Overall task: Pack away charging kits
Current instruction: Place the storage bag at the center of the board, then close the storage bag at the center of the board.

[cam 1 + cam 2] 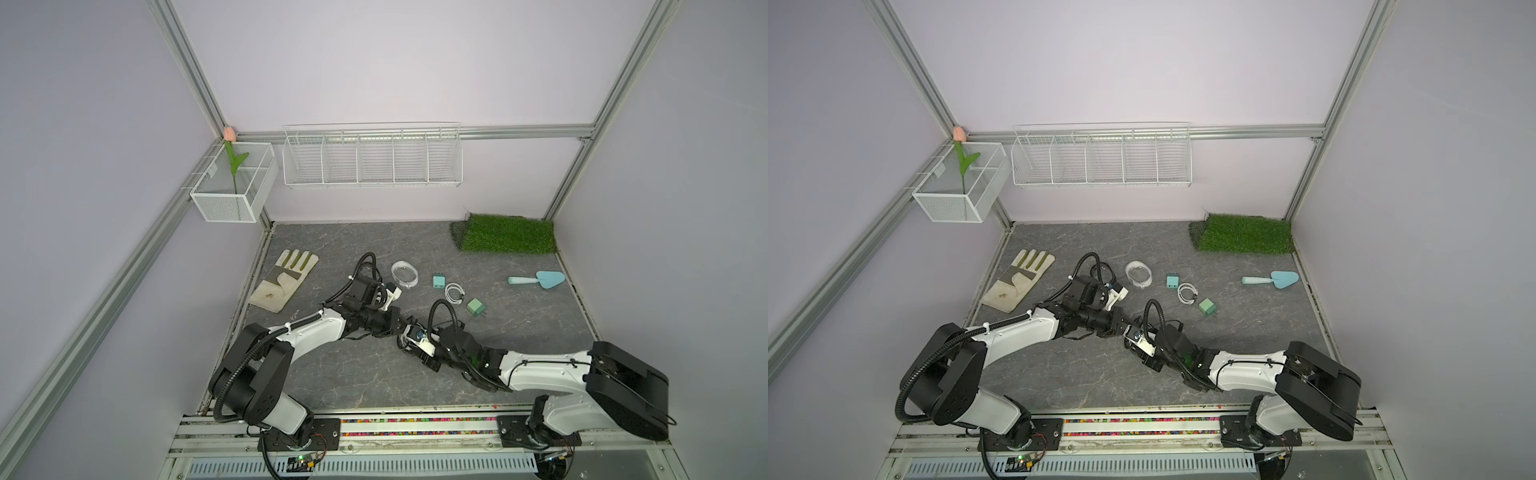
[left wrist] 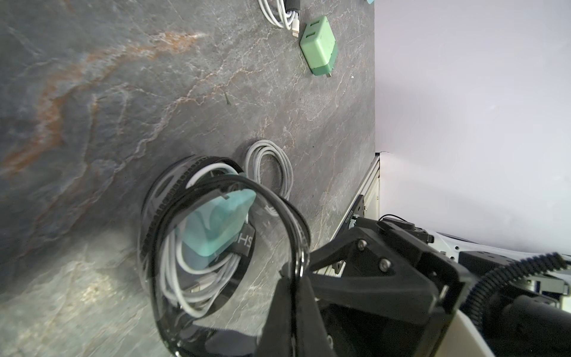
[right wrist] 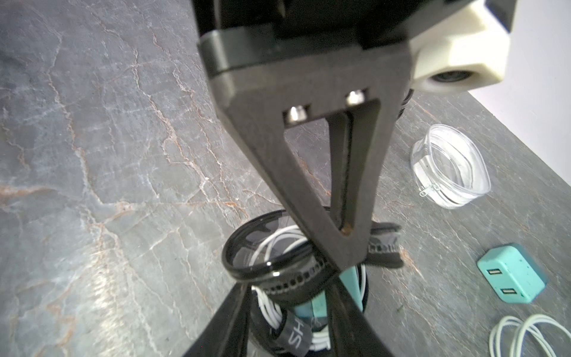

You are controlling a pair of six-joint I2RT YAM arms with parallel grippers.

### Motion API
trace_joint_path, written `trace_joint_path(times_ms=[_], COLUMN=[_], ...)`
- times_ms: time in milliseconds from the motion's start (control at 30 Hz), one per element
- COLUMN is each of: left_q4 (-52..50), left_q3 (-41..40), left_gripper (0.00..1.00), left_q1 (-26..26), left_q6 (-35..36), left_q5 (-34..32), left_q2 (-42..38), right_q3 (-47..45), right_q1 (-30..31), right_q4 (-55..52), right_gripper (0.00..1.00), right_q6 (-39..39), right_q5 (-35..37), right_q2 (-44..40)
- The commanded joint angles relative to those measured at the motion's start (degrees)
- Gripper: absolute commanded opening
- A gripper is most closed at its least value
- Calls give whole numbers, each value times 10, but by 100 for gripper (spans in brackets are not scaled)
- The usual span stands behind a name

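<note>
Top view: we are logging the left pincer [image 1: 406,326] and right pincer [image 1: 409,347] meeting mid-worktop [image 1: 332,382].
Left wrist: the left pincer is clamping the lid rim of the black-rimmed case [image 2: 154,222], which is holding a teal adapter [image 2: 216,222] and a white cable [image 2: 185,278].
Right wrist: the right pincer's fingers are standing parted either side of the case.

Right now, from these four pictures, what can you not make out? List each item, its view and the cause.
Black case: mostly hidden in both top views where the arms meet over it.
Right gripper: in the right wrist view its tips vanish behind the case lid, so contact is unclear.
Cable: cut off by the right wrist view's edge.
Strap lettering: only partly readable, blurred, in both wrist views.
</note>
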Motion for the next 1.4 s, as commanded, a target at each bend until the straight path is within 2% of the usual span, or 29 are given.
trace_joint_path(times_ms=[0,133,200,267,300,333,433,533,633,733,767,833,967,1033,1100,1267,1367], left_q4=[10,9,14,12,8,5,1,-27,-45,-56,-42,6,104,146,147,180,185], left_q3=[-2,-5,-9,-11,-10,-10,-11,-9,-22,-60,-81,-120,-155,-154,-131,-95,-85], left_gripper=[0,1,23,38,57,69,71,77,78,70,70,70,69,63,56,48,48], left_q1=[-3,-3,-3,-3,-3,-3,-2,7,42,83,86,87,83,67,46,-3,-9], left_q6=[-6,-4,-2,3,6,10,12,14,-2,-20,-27,-38,-47,-52,-42,-47,-49], left_q5=[-4,-7,-8,-17,-23,-29,-49,-88,-118,-190,-219,-223,-163,-140,-124,-122,-132], left_q2=[0,-6,-13,-22,-27,-32,-62,-112,-173,-224,-236,-242,-184,-136,-84,0,25], right_q3=[-23,-57,-71,-76,-76,-73,-64,-62,-53,-46,-46,-43,-23,-22,-21,-29,-35], right_q1=[-6,-8,-8,-10,-11,-13,-17,-21,-24,-22,-22,-20,4,13,21,24,22], right_q4=[4,18,14,-3,-17,-34,-87,-135,-188,-226,-230,-236,-239,-210,-180,-133,-109], right_gripper=[46,55,62,69,74,79,91,99,95,98,98,98,97,96,96,97,98], right_q6=[41,104,145,188,212,231,302,375,452,528,555,594,647,663,683,721,737], right_q5=[-9,-7,20,63,82,100,151,165,142,117,108,94,96,89,84,95,96], right_q2=[-35,-91,-123,-146,-155,-162,-184,-210,-239,-270,-277,-279,-247,-224,-201,-159,-144])
